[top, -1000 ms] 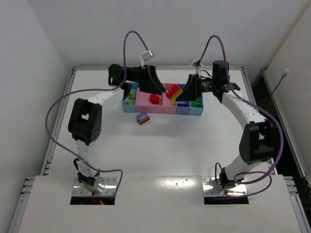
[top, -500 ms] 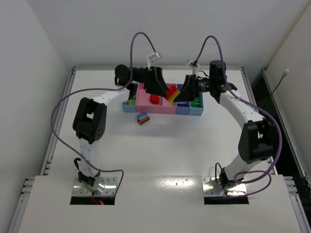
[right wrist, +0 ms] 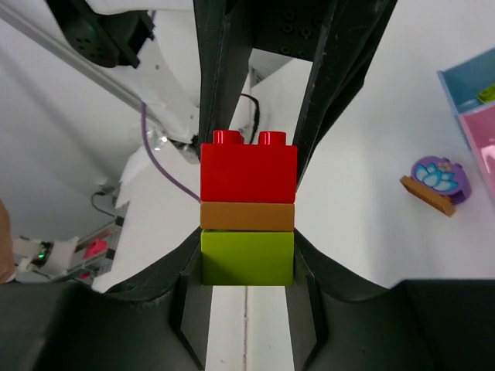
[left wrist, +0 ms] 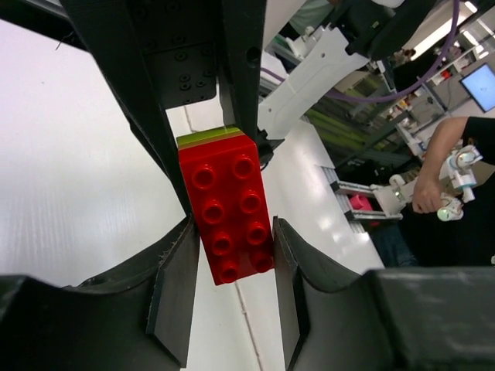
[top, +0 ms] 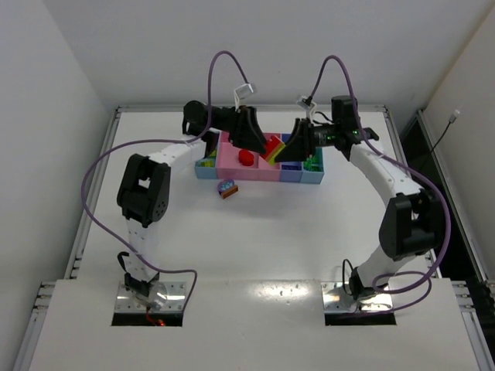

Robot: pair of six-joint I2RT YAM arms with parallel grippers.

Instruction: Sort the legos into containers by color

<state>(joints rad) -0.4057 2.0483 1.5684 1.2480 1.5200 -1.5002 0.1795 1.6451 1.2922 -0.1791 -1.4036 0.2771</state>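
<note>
Over table (right wrist: 371, 116), stack's (right wrist: 247, 174) brown layer (right wrist: 247, 216) escapes left wrist

Red brick (left wrist: 227, 212), lime brick (right wrist: 247, 259): smooth glossy plastic w/ highlights on studs. Left end effector (left wrist: 232, 226) & right end effector (right wrist: 247, 239): matt blk plastic, edges a bit rough. Tabletop (top: 271, 224): matt white, smooth. Containers (top: 232, 175): smooth plastic, sl. sheen.

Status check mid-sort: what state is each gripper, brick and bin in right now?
left gripper: shut on the red brick.
right gripper: shut on the lime brick.
stack: joined, red brick over brown plate over lime brick, held off the table between both grippers.
purple piece: loose on the table, outside the containers.
pink bin: holds one red lego.
</note>
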